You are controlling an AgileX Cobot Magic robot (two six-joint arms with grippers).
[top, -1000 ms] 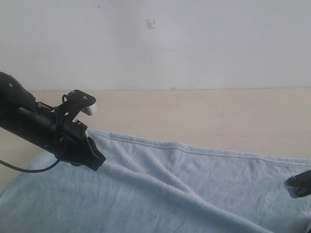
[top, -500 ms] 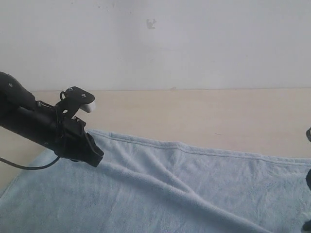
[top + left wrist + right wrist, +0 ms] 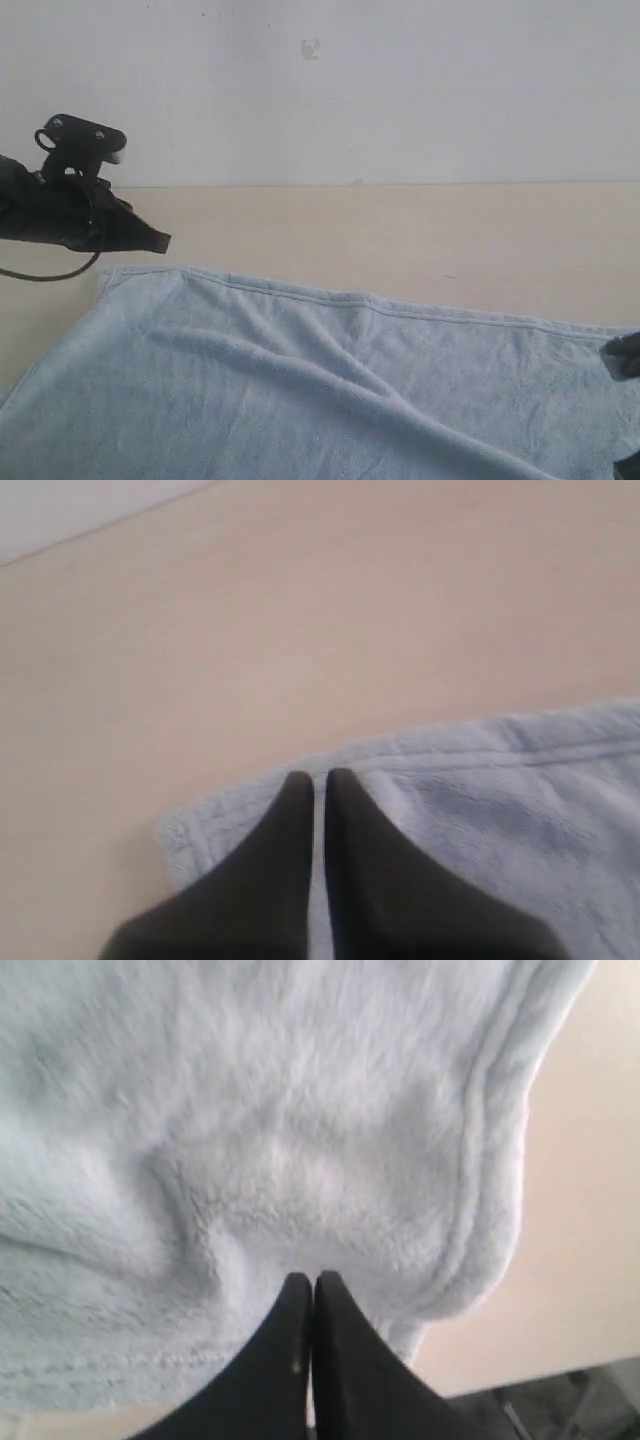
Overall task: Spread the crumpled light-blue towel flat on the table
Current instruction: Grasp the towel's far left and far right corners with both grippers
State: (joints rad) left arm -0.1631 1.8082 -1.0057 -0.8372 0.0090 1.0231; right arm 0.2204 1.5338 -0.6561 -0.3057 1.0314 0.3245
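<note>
The left gripper (image 3: 318, 776) has its jaws closed to a thin slit, holding nothing. Its wrist view shows a corner of the towel (image 3: 500, 810) close by the tips, while the exterior view shows it raised at nine o'clock, clear of the cloth. The right gripper (image 3: 313, 1278) is closed too, over a hemmed corner; the exterior view catches only a dark piece at four o'clock. The towel lies spread on the table (image 3: 400, 225) from four through six to eight o'clock.

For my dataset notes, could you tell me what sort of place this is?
Probably a robot lab bench: plain beige table against a white wall, a towel, a black robot arm.
</note>
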